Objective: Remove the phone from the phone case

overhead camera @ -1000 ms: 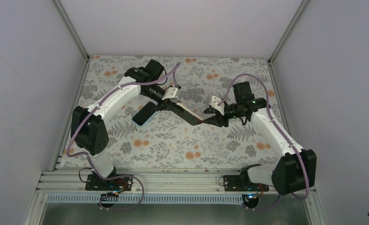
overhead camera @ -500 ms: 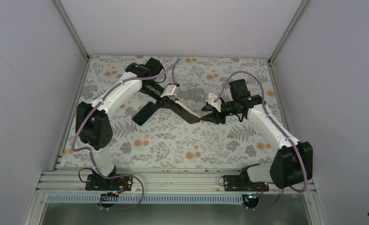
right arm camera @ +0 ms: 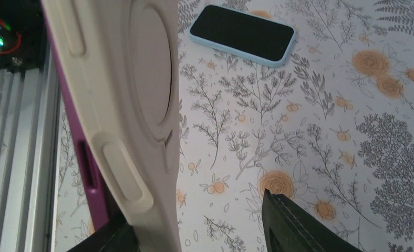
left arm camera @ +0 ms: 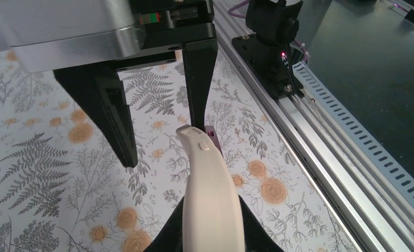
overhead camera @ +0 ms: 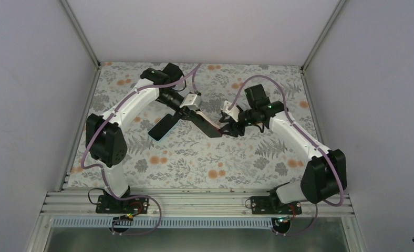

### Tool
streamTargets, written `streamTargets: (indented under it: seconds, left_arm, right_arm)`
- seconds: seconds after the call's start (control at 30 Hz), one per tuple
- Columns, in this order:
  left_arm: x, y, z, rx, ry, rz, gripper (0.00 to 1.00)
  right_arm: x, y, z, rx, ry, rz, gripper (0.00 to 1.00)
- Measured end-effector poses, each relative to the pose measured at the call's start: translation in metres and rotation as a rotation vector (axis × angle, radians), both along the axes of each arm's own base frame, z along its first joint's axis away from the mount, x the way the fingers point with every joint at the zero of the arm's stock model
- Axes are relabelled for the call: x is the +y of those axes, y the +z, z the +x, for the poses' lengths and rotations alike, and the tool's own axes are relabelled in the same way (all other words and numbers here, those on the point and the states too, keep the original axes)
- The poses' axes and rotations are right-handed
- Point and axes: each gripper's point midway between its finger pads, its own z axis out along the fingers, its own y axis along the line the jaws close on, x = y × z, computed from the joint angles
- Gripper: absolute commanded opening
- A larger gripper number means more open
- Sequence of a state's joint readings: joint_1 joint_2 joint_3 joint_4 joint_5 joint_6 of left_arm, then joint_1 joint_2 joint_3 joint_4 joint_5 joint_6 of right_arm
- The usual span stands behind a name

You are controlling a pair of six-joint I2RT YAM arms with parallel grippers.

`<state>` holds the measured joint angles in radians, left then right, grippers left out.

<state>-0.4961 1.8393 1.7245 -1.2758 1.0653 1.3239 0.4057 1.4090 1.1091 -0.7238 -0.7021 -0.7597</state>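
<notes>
A cream phone case (overhead camera: 207,125) with a purple phone inside hangs tilted above the table between the arms. My left gripper (overhead camera: 192,113) is shut on its upper left end; in the left wrist view the case (left arm camera: 207,184) runs out from between the dark fingers (left arm camera: 257,236), and the purple phone (left arm camera: 213,137) peeks past its far end. My right gripper (overhead camera: 229,128) is open at the lower right end. In the right wrist view (right arm camera: 194,220) the case (right arm camera: 136,105) lies against the left finger, the purple edge (right arm camera: 89,178) beside it, and the right finger (right arm camera: 294,226) stands well apart.
A second phone with a black screen in a light blue case (overhead camera: 163,127) lies flat on the floral tablecloth (overhead camera: 205,163) under the left arm; it also shows in the right wrist view (right arm camera: 241,34). A metal rail (overhead camera: 194,202) runs along the near edge.
My right gripper has moved left and a little farther back, up to the case's free end. My left gripper keeps hold of the case and has shifted only slightly.
</notes>
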Motion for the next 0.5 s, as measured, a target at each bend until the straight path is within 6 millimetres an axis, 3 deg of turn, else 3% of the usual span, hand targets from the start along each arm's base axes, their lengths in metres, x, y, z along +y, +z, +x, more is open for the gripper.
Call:
streamTargets:
  seconds: [0.3, 0.33, 0.5]
  left_arm:
    - [0.002, 0.012, 0.004, 0.046, 0.019, -0.065, 0.02]
    - [0.003, 0.012, 0.004, 0.058, 0.026, -0.06, 0.02]
    - [0.006, 0.006, 0.006, 0.098, 0.058, -0.018, 0.07]
  right_arm:
    - [0.026, 0.027, 0.008, 0.071, 0.026, 0.063, 0.56]
    - [0.029, 0.026, 0.007, 0.076, 0.03, 0.063, 0.53]
    - [0.04, 0.018, 0.0, 0.148, 0.043, 0.069, 0.16]
